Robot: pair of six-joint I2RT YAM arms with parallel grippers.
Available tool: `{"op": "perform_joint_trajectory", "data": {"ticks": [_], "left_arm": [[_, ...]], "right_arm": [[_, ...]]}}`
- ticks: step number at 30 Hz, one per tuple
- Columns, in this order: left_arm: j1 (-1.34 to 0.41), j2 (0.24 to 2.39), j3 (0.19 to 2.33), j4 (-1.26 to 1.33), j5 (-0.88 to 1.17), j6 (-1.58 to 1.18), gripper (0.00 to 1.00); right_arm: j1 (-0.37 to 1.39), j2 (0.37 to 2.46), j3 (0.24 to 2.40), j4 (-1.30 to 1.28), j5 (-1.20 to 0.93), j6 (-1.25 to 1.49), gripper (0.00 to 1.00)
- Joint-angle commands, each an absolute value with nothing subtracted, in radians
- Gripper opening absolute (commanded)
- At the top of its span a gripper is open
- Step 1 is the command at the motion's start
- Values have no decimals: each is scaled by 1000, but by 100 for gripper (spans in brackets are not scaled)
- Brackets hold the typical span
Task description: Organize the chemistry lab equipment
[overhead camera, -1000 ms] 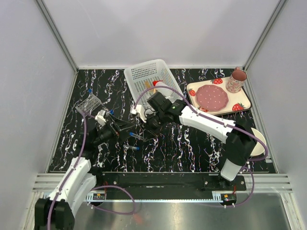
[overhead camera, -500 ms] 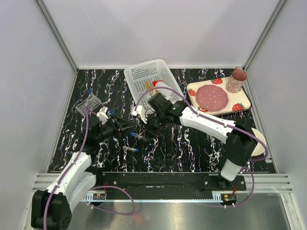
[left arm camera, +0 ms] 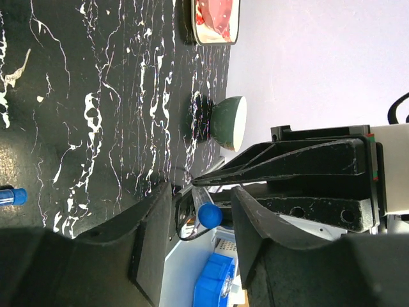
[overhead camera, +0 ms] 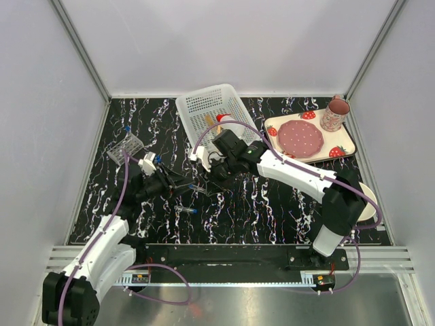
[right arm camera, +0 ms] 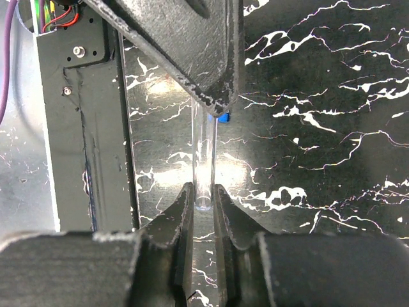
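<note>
My right gripper (right arm camera: 203, 192) is shut on the bottom end of a clear tube (right arm camera: 204, 153), holding it above the black marbled table. The tube's blue cap (left arm camera: 209, 215) sits between the fingers of my left gripper (left arm camera: 201, 198), whose jaws stand partly closed with a sliver of room on each side. From above, the two grippers meet at the tube (overhead camera: 198, 188) left of centre. A second blue-capped tube (overhead camera: 185, 210) lies on the table. The clear tube rack (overhead camera: 127, 146) stands at the left. A red-capped squeeze bottle (overhead camera: 222, 120) and an orange stick (overhead camera: 207, 121) lie in the white basket (overhead camera: 197, 103).
A strawberry-print tray (overhead camera: 343, 146) with a pink plate and a pink mug (overhead camera: 335, 113) sits at the back right. A cream bowl (overhead camera: 368, 204) stands at the right edge, partly behind my right arm.
My left gripper's jaws have narrowed from wide open around the tube's capped end. Both grippers and the tube have drifted slightly up and away from the near edge.
</note>
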State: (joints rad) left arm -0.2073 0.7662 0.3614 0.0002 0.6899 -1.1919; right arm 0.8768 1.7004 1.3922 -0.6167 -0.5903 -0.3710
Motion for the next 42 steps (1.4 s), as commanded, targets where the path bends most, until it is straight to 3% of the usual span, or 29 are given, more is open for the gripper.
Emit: {"op": "perform_joint_trajectory", "data": {"ticks": [1, 19, 24, 26, 27, 28, 31, 32, 36, 42], "left_arm": [[-225, 747, 407, 14, 661, -1158, 43], [-255, 749, 410, 15, 647, -1140, 31], [-261, 746, 408, 23, 647, -1134, 10], [-261, 736, 413, 18, 629, -1129, 8], [-261, 726, 417, 3, 617, -1111, 7], [-259, 724, 442, -42, 603, -1095, 7], [-253, 755, 568, -262, 511, -941, 6], [-241, 776, 615, -328, 435, -831, 6], [-170, 891, 854, -624, 201, -586, 6], [-71, 1089, 1118, -661, -152, -381, 7]], "right_arm": [[871, 1687, 1402, -591, -572, -377, 13], [873, 1707, 1404, -592, -571, -374, 14], [873, 1709, 1404, -592, -572, -376, 14], [871, 1709, 1405, -592, -572, -377, 16], [871, 1707, 1408, -601, -572, -382, 20], [871, 1707, 1414, -615, -571, -409, 42], [835, 1706, 1482, -699, -552, -454, 79], [815, 1706, 1527, -727, -561, -465, 99], [671, 1668, 1560, -818, -644, -499, 100], [513, 1516, 1387, -761, -701, -531, 100]]}}
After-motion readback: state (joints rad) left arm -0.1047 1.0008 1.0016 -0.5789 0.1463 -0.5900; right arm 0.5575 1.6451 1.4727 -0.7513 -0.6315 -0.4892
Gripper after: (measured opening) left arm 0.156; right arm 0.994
